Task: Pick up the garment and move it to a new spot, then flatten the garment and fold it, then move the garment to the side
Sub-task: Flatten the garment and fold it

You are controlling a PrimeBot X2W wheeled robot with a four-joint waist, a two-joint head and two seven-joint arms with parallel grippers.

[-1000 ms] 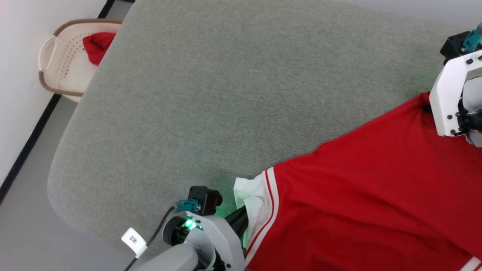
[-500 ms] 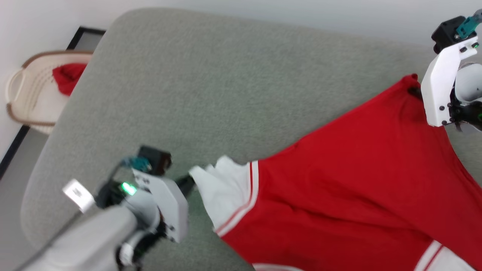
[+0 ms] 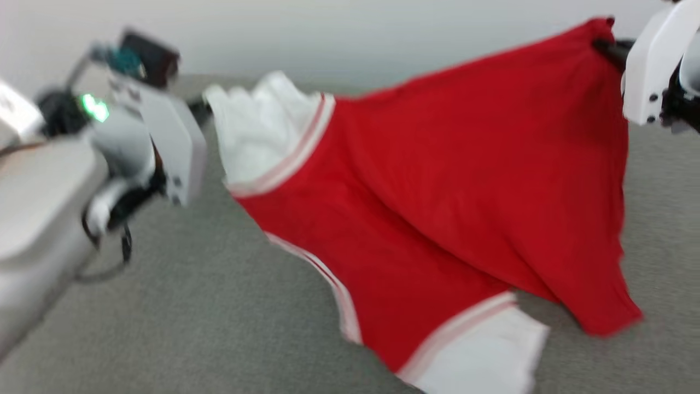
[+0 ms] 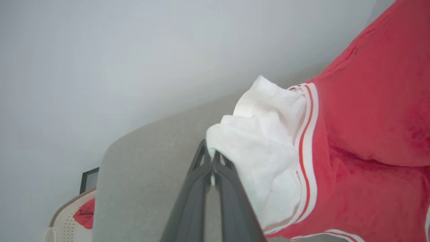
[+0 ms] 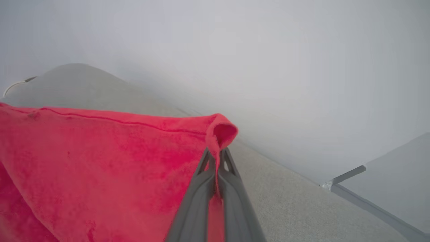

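Observation:
The garment [image 3: 437, 180], a red shirt with white sleeves and red-and-white striped trim, hangs stretched between my two grippers above the grey cushioned surface [image 3: 191, 306]. My left gripper [image 3: 199, 106] at the upper left is shut on the edge of one white sleeve [image 4: 265, 148]; its own view shows the left gripper [image 4: 211, 158] pinching that white cloth. At the top right my right gripper [image 3: 604, 46] is shut on a red hem corner [image 5: 220, 132], and the right gripper [image 5: 215, 159] shows pinched on it. The other white sleeve [image 3: 481, 350] trails onto the surface. No chest print shows.
A pale wall [image 3: 350, 33] stands behind the grey surface. A cream perforated basket [image 4: 65, 225] holding something red sits beyond the surface's far corner in the left wrist view. A floor edge [image 5: 386, 188] runs along the wall in the right wrist view.
Both grippers have lifted the garment off the surface and spread it wide between them. The head camera has tilted up, and my left arm now hides most of the basket.

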